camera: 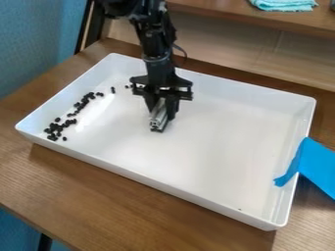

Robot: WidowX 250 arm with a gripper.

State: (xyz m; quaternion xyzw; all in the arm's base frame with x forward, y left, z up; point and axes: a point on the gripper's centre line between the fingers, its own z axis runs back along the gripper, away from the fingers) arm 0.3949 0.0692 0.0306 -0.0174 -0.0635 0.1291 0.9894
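Observation:
The black gripper (163, 106) hangs down over the white tray (216, 142), left of its middle. Its two fingers are closed on the sides of a silver grooved metal bar (159, 117). The bar's near end points toward the camera, low at the tray floor; whether it touches the floor I cannot tell. The gripper hides the bar's far part. Small black pieces (54, 128) lie scattered in a band along the tray's left side, and a few more are close behind the gripper's left side.
Blue tape or cloth (316, 164) hangs over the tray's right wall. Raised walls surround the tray on a brown wooden table (98, 196). Behind is a wooden shelf (262, 17) with a folded teal cloth (284, 4) on it.

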